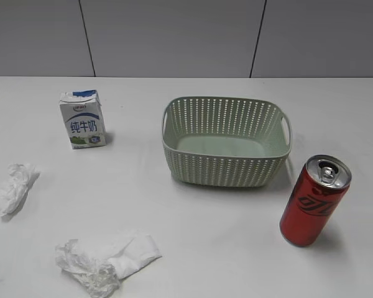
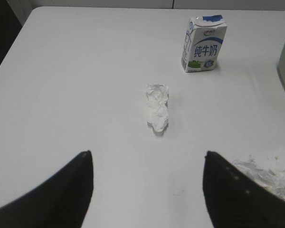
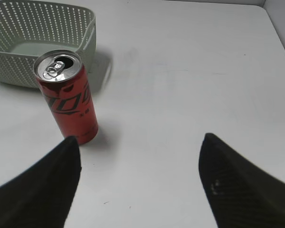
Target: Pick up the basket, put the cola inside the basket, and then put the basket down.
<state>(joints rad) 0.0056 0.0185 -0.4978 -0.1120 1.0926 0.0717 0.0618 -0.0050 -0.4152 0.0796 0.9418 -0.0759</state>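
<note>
Basket (image 1: 226, 162), pale sage-green plastic, rectangular with rounded corners, slotted walls, cut-out handles at both short ends; upright on white tabletop (image 1: 193, 248) slightly right of centre in the exterior view, hollow bare to its solid bottom. Cola (image 1: 314, 200), slim red can with black script and silver pull-tab top, upright at 4 o'clock from basket, near but apart from its front right corner; in right wrist view at upper left, just before the basket's wall. Milk carton (image 1: 82, 119), white and blue, upright at 9 o'clock from basket, well apart. Crumpled white tissue (image 1: 15, 187) at 7 o'clock from carton, near left edge; larger crumpled tissue (image 1: 107, 259) at 7 o'clock from basket, at front. Left pincer (image 2: 147, 156) spread wide, holding nothing, dark fingers (image 2: 61, 194) low in frame, hanging above bare tabletop with the small tissue at 12 o'clock. Right pincer (image 3: 140, 140) likewise spread wide and holding nothing, cola at 10 o'clock from its gap, no contact.
</note>
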